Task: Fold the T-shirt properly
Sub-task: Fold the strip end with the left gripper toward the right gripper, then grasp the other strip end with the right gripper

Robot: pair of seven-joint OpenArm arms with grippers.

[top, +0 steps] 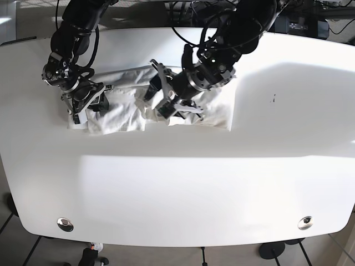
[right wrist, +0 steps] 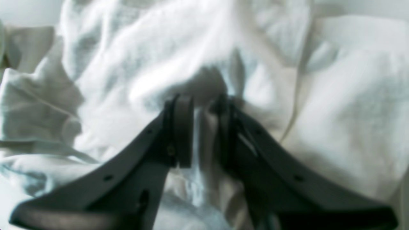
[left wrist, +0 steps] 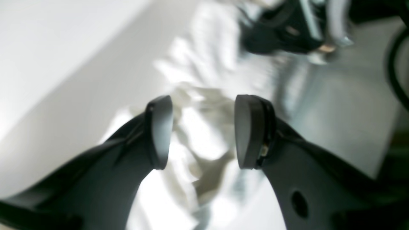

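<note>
Left wrist view: left gripper (left wrist: pixel 201 131) w/ pads apart, nothing between them, hovering over the rumpled white T-shirt (left wrist: pixel 207 70). Right wrist view: right gripper (right wrist: pixel 204 127) pinched tight on a fold of shirt. Base view: shirt lies bunched on the table (top: pixel 177 188) toward its far side, between the 2 arms.

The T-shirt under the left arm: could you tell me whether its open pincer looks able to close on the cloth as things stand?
Probably not. The left pincer hangs open directly over the crumpled T-shirt, with a gap between its pads and the fabric. The right pincer, already closed on cloth, sits off to one side.
</note>
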